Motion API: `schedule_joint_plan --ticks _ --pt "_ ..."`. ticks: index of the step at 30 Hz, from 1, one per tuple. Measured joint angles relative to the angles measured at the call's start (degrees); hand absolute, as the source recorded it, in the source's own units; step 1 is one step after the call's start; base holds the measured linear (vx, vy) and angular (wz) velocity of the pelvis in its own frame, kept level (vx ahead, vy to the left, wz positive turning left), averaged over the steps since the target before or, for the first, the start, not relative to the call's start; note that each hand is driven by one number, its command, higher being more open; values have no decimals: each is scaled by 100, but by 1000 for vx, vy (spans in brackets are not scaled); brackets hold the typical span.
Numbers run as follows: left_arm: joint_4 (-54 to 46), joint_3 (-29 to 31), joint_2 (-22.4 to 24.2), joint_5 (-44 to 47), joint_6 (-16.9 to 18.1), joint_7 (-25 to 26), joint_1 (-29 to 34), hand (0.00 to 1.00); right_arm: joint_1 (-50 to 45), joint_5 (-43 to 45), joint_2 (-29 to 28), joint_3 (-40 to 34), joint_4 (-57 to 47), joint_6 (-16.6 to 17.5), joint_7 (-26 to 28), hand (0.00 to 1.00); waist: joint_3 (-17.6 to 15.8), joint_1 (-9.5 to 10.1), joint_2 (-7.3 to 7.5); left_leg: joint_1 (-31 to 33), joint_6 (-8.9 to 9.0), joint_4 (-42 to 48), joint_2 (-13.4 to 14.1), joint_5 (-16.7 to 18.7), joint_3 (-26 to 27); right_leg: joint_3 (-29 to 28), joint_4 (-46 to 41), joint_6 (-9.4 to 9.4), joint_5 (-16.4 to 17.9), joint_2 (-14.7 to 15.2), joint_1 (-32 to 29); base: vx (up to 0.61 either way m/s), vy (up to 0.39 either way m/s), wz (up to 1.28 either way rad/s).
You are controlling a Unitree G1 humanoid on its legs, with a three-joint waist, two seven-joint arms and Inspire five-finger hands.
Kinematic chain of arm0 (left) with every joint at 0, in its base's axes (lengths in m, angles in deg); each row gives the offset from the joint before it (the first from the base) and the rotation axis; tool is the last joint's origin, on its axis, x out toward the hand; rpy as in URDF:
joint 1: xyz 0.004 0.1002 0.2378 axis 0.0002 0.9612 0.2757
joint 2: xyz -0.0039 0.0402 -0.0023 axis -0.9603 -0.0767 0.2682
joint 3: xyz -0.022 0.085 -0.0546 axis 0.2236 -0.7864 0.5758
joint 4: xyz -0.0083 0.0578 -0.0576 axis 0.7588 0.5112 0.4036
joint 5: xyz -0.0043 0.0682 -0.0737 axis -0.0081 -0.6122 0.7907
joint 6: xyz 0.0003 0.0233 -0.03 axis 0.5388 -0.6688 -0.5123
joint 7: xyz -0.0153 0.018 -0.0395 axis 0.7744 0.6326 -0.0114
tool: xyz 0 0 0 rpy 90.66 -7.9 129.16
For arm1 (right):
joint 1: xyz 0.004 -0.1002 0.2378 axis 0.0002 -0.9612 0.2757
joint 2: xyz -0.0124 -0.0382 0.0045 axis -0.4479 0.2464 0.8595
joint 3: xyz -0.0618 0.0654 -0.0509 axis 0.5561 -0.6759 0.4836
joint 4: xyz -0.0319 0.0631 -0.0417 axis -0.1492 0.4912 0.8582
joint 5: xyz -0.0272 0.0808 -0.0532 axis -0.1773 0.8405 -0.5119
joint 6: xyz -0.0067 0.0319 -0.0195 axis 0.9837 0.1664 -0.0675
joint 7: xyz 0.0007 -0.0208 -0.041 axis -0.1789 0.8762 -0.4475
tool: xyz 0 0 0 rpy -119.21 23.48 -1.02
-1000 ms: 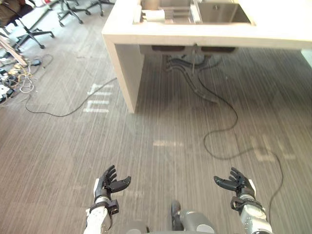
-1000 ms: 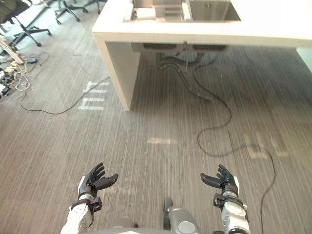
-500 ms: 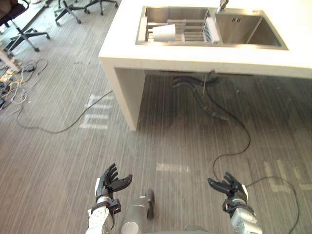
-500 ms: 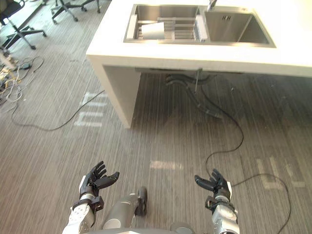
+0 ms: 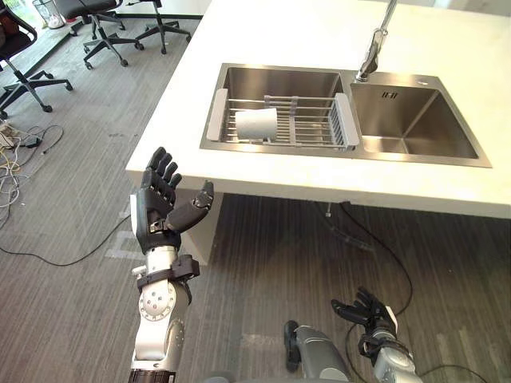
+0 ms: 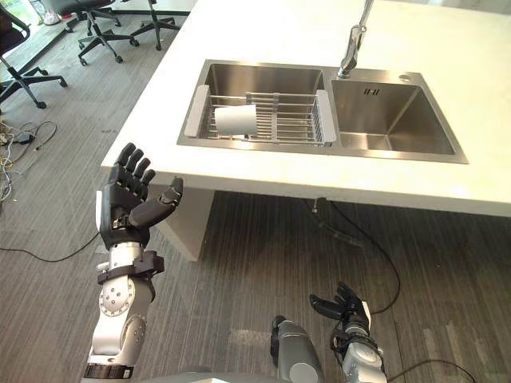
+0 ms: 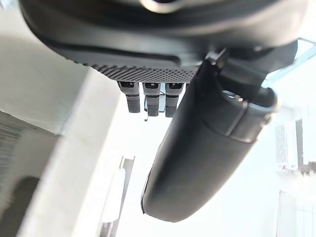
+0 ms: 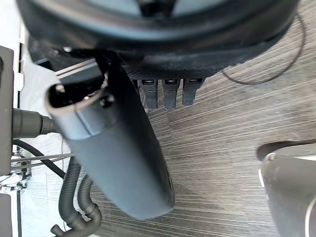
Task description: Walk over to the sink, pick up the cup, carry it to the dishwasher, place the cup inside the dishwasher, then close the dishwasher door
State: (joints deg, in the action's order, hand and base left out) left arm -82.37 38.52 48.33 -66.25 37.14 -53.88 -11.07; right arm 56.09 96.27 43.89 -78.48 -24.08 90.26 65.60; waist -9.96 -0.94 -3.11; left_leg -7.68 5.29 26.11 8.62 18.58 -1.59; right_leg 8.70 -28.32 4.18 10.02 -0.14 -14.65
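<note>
Cup [image 5: 255, 125] sideways in rack [image 5: 316, 124], eye views, drain hoses [image 8: 70, 193], right wrist view

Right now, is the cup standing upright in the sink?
No, the cup lies on its side on the wire rack in the sink.

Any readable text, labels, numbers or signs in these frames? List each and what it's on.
No legible text anywhere.
cup: plain white side, no print visible.
sink: small dark mark on the back wall, too small to tell if it is text.
floor: pale marking beside the left hand, partly hidden, not readable.
</note>
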Motion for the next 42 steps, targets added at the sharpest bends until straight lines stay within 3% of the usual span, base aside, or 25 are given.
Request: schedule_joint_plan --ticks 1,2,4,5,7,9,10,11,14,16,17,18,19,20,22,24,25,26,27,28,30,34,42 --pt "-216 -103 75 0 0 -47 20 90 -102 6 -37 13 -85 1 20 90 -21 10 -33 495 -55 1357 134 -413 -64 110 303 38 58 -125 432 461 -256 31" --pt "-425 -136 103 -2 4 -110 27 90 -205 12 -56 52 -253 7 39 90 -52 64 -59 1118 -159 2729 325 -1136 -15 130 639 65 68 -236 884 284 -155 15" --pt "-719 -132 50 -4 21 -159 39 90 -284 40 -68 113 -357 21 32 90 -39 165 -99 1821 -156 3823 519 -862 138 67 996 119 94 -362 1383 288 -111 -13" --pt "-896 -110 42 -26 50 -187 42 90 -285 56 -70 115 -390 22 44 90 -42 209 -90 2193 -193 3876 524 -631 253 9 1188 156 116 -372 1605 319 -101 -21" --pt "-982 -75 3 -190 157 -202 33 90 -273 55 -41 101 -395 28 49 90 -11 321 -136 2581 -178 3221 460 -257 458 -182 1434 163 122 -357 1852 258 22 -38" --pt "-930 15 -82 -380 173 -202 27 90 -202 55 -27 105 -284 28 64 90 9 341 -143 2665 -212 1857 208 -193 541 -341 1670 102 143 -252 2079 300 128 -38" --pt "-860 31 -193 -553 166 -197 20 90 -172 55 21 104 -182 36 87 90 51 334 -153 2577 -188 598 -49 -491 494 -447 1702 -38 215 -159 2089 314 187 -46" --pt "-780 66 -251 -774 161 -197 28 90 -158 50 89 98 17 37 120 90 118 362 -255 2425 -385 -97 -160 -1353 393 -626 1662 -247 342 -178 2108 324 207 -47" --pt "-499 213 -614 -1033 15 -204 -5 90 -160 51 -48 100 251 15 175 90 218 291 191 2255 -532 -205 -462 -1162 724 -981 1632 -489 499 236 2152 389 184 -30" --pt "-372 250 -756 -1131 -148 -205 13 90 -225 40 -43 75 252 14 195 90 219 281 258 2087 -596 -246 -504 -1000 903 -1215 1334 -509 505 320 2077 344 159 -35" --pt "-298 244 -907 -1253 -287 -228 42 90 -250 -3 -48 60 278 14 218 90 220 276 279 1784 -639 -426 -533 -932 1026 -1274 628 -766 484 364 1871 207 113 -34" --pt "-276 241 -974 -1315 -312 -252 43 90 -259 -6 -56 59 277 14 230 90 220 247 280 1659 -646 -517 -549 -924 1036 -1281 295 -856 439 369 1763 265 138 -23" --pt "-273 218 -1132 -1425 -326 -333 47 90 -289 -8 -85 54 277 15 255 90 223 181 286 1424 -670 -703 -548 -905 1028 -1281 -502 -1165 275 374 1444 152 71 0" --pt "-276 220 -1211 -1529 -327 -369 44 90 -309 -9 -110 53 277 14 275 90 230 146 298 1319 -676 -785 -543 -897 1027 -1294 -900 -1224 254 395 1277 217 85 4" --pt "-274 231 -1409 -1758 -327 -436 -12 90 -433 -59 -179 54 245 15 374 90 309 138 379 1141 -639 -915 -529 -829 1002 -1209 -1259 -969 549 450 851 159 -3 9" --pt "-261 225 -1490 -1870 -327 -467 -90 90 -471 -130 -189 56 235 14 442 90 325 126 387 1107 -588 -937 -454 -805 901 -1132 -860 -851 709 441 563 172 -97 24" --pt "-214 223 -1542 -1999 -327 -482 -154 90 -504 -129 -177 54 206 14 448 90 351 91 431 1128 -540 -899 -463 -801 836 -1138 -168 -848 604 472 515 152 -146 34" --pt "-186 232 -1617 -2034 -326 -480 -218 90 -571 -130 -171 50 188 23 442 90 395 89 590 1167 -430 -799 -588 -721 784 -1147 494 -900 14 610 499 161 -184 38" --pt "-132 222 -1601 -2039 -337 -488 -265 90 -568 -128 -147 13 215 17 450 90 395 54 583 1172 -375 -740 -582 -665 719 -1132 549 -908 102 619 597 147 -194 24" --pt "-85 218 -1545 -2063 -398 -536 -279 90 -576 -127 -97 -27 195 4 448 90 433 60 452 1179 -345 -697 -435 -648 684 -1069 726 -838 42 499 725 128 -186 8" --pt "-84 225 -1587 -2207 -414 -634 -297 90 -590 -128 -35 -26 185 6 479 90 497 89 348 1118 -235 -755 -283 -585 682 -1044 903 -757 -8 312 831 93 -133 -8" --pt "-53 218 -1823 -2251 -414 -859 -422 90 -688 -129 -25 -58 160 7 517 90 529 114 346 1001 -106 -1025 -156 -686 669 -1022 1204 -651 -119 164 972 33 -81 -3" --pt "9 180 -2336 -2251 -414 -1149 -424 90 -884 -182 -9 -177 210 7 599 90 579 154 398 883 -199 -1474 -315 -960 598 -960 1799 -711 -424 260 1200 2 17 6"
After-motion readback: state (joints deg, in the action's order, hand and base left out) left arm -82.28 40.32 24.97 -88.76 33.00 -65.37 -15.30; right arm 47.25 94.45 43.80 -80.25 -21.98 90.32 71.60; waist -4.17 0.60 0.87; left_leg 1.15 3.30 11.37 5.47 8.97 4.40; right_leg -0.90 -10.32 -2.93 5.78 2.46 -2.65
